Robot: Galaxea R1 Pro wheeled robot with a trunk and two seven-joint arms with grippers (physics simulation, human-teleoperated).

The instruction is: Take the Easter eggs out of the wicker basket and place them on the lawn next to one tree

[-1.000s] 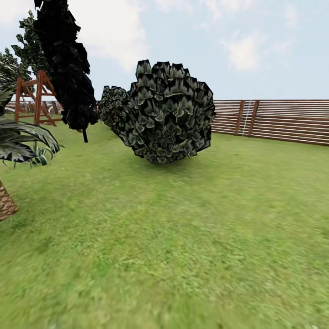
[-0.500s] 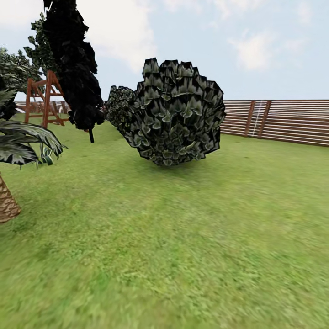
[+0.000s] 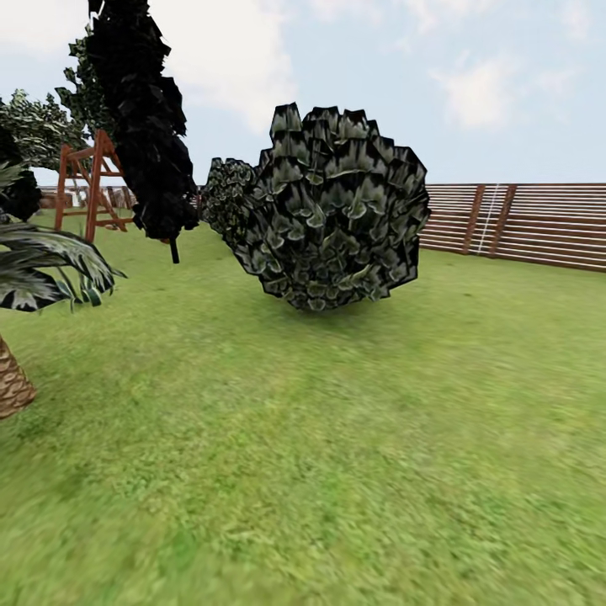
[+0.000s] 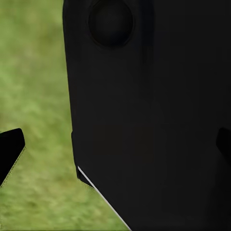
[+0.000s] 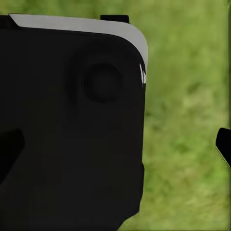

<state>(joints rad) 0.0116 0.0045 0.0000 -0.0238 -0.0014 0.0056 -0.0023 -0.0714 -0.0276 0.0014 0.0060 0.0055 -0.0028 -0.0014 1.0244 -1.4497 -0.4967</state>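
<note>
In the left wrist view, the left end effector (image 4: 115, 149) shows one black fingertip (image 4: 9, 151) at one edge of the picture and a second dark tip at the opposite edge, so the fingers stand wide apart with nothing between them. A large black body of the robot (image 4: 149, 110) is behind them, and blurred green grass beside it. The right wrist view is similar: the right end effector (image 5: 115, 144) has one dark fingertip (image 5: 224, 142) at one edge and the other against a black body with a grey rim (image 5: 72, 125), so this one is also spread apart and holds nothing.

From the head view, the lawn (image 3: 337, 454) is the nearest thing, a wide area of short mottled grass that goes from the lower edge up to the fence. At the left edge there is a scaly brown palm trunk (image 3: 10, 387) with long striped leaves (image 3: 50, 265) above it. Farther away, near the middle, a big round dark bush (image 3: 337, 210) sits on the grass, and a smaller bush (image 3: 225, 198) is just behind it. To the left of them stands a black columnar tree (image 3: 147, 126). Behind this tree there is a reddish wooden frame (image 3: 88, 185). At the far right, the fence (image 3: 530, 223) of brown horizontal slats closes the garden.
</note>
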